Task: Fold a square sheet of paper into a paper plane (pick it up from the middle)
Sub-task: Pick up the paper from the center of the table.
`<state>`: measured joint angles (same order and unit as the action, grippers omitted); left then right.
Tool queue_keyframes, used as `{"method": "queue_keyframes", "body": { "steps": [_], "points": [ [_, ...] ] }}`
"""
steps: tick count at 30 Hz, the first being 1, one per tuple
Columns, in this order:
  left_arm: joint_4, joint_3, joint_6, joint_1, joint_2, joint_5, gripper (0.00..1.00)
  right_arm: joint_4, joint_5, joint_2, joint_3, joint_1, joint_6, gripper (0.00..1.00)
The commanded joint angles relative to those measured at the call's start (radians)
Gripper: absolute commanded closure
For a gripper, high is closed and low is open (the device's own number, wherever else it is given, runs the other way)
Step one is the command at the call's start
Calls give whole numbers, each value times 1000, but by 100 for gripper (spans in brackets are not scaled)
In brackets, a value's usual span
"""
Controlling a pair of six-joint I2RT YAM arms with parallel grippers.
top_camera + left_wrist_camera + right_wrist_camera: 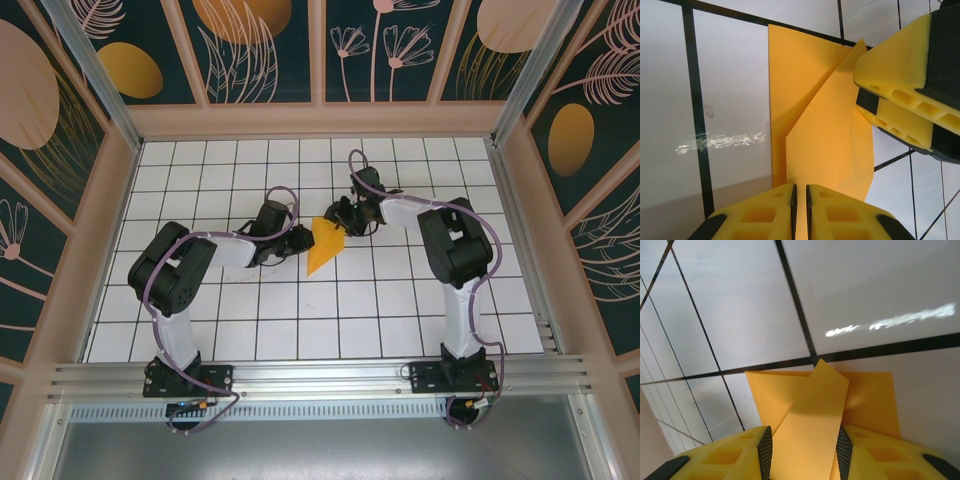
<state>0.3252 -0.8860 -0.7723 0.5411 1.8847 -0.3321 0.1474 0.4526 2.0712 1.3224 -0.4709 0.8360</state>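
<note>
Paper (816, 405) lower end cut off between right claw (802, 442) fingers

White tiled floor (250, 330), black grid lines, glare streak (720, 141). Dark teal walls (400, 85), pale plant drawings, orange ovals (130, 70). Pale wood frame (310, 120). Aluminium rail (320, 375) at near edge.

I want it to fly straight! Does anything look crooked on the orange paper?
Yes. On the square sheet of paper, the folded flap sits skewed: its pointed corner pokes past the sheet's edge instead of lining up. No tears visible.
</note>
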Motion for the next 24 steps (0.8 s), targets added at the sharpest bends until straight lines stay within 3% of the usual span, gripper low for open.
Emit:
{"method": "queue_keyframes", "body": {
  "steps": [1, 8, 12, 15, 19, 24],
  "points": [
    [-13, 7, -2, -10, 10, 10, 83, -48, 81, 3, -20, -18, -26, 59],
    [-18, 12, -4, -13, 9, 20, 84, -79, 122, -23, -76, -43, -71, 63],
    [-24, 21, -5, -17, -14, 24, 83, -97, 127, -23, -99, -44, -89, 76],
    [-25, 29, -2, -27, -45, -1, 81, -128, 122, -34, -114, -45, -99, 96],
    [-7, 60, -5, -76, -104, -59, 75, -246, 123, -87, -164, -34, -107, 100],
    [36, 99, -9, -111, -193, -165, 57, -415, 208, -172, -235, 7, -109, 100]
  ]
}}
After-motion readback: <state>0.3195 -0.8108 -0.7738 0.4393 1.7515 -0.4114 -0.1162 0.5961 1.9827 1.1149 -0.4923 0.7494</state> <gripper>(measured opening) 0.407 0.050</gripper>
